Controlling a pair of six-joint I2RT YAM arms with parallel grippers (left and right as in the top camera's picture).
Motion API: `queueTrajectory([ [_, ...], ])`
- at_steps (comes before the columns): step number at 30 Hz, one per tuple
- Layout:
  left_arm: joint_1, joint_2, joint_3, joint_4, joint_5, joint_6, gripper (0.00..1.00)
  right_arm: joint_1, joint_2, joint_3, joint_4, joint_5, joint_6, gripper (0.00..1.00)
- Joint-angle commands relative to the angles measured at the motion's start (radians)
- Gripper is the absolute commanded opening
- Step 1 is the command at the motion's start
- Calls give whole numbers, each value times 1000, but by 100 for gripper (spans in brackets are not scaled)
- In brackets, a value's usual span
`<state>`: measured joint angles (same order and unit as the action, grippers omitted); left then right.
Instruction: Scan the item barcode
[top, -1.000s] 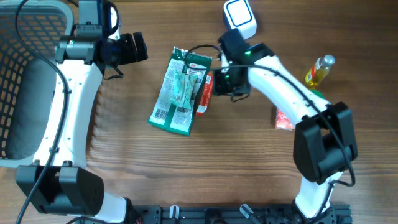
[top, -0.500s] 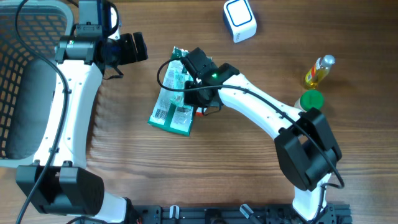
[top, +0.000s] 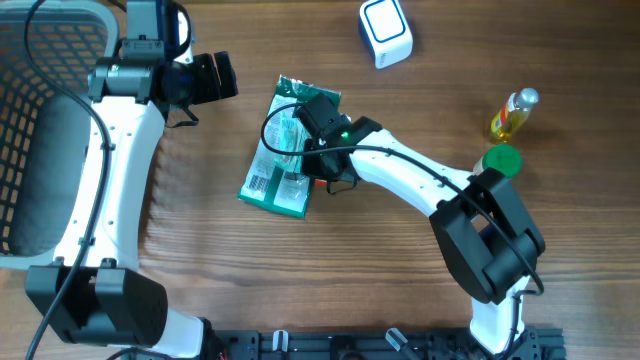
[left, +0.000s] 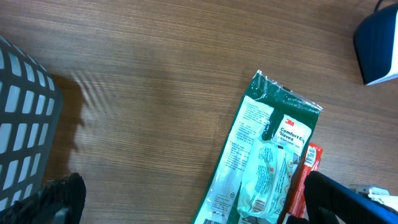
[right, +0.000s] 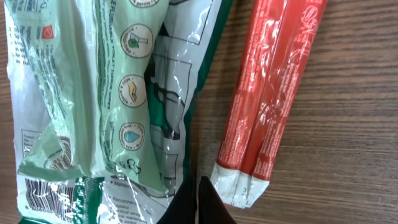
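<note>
Grasping looks to be the step in hand: the right gripper (right: 198, 200) has its jaws pressed together at the edge of the flat green and clear plastic packet (right: 106, 93), beside the slim red foil stick pack (right: 267, 93). Whether any film is pinched I cannot tell. The packet lies flat on the brown wooden table (top: 400, 270), its black barcode (right: 53, 190) face up near the fingertips. Its header reads "3M" and "Comfort"; the red pack's print is illegible. Next, likely, the jaws open again, the packet still on the table; the white and blue box-shaped scanner (top: 385, 30) stands well apart. The left gripper (top: 213, 78) hangs wide open, empty.
</note>
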<state>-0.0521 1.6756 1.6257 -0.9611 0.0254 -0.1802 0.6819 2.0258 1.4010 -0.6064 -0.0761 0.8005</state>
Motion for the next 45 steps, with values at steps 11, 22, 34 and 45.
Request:
queueTrajectory([
  [11, 4, 6, 1, 3, 8, 9, 100, 0, 15, -9, 11, 62, 40, 4],
  [22, 4, 6, 1, 3, 8, 9, 100, 0, 15, -21, 27, 80, 40, 4],
  [34, 4, 6, 1, 2, 8, 9, 100, -2, 26, -70, 31, 76, 37, 4],
  [45, 4, 6, 1, 3, 8, 9, 100, -89, -36, -39, -291, 68, -260, 4],
])
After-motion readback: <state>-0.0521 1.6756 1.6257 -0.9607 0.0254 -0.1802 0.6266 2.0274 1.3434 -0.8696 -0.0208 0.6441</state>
